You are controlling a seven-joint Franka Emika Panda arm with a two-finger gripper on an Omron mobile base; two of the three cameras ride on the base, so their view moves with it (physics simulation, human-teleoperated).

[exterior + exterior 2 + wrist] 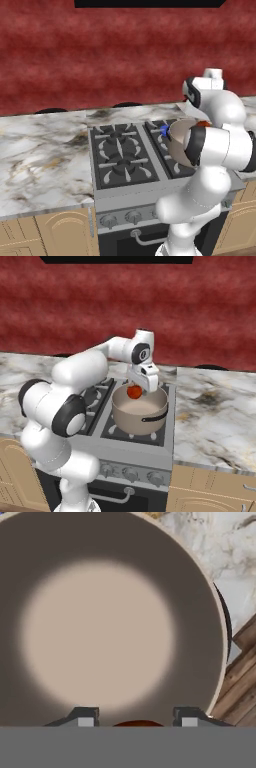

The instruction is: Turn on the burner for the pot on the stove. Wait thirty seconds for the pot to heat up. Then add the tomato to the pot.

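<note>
Stove [150,448] | claw [136,390] grips tomato [133,391] over pot [140,411]

definitely a home kitchen, rendered, grey gas stove [150,197] with dark grates and a row of knobs [131,473], marble-look countertop [40,160] both sides, light wood cabinet doors [55,235] below, deep red wall [125,306] behind

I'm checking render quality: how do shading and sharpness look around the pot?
Hand view: pot floor pale, walls darkly shaded, soft edges. Right base view: tomato sharp above the pot, a soft shadow inside. Left base view: arm blocks most of it.
</note>
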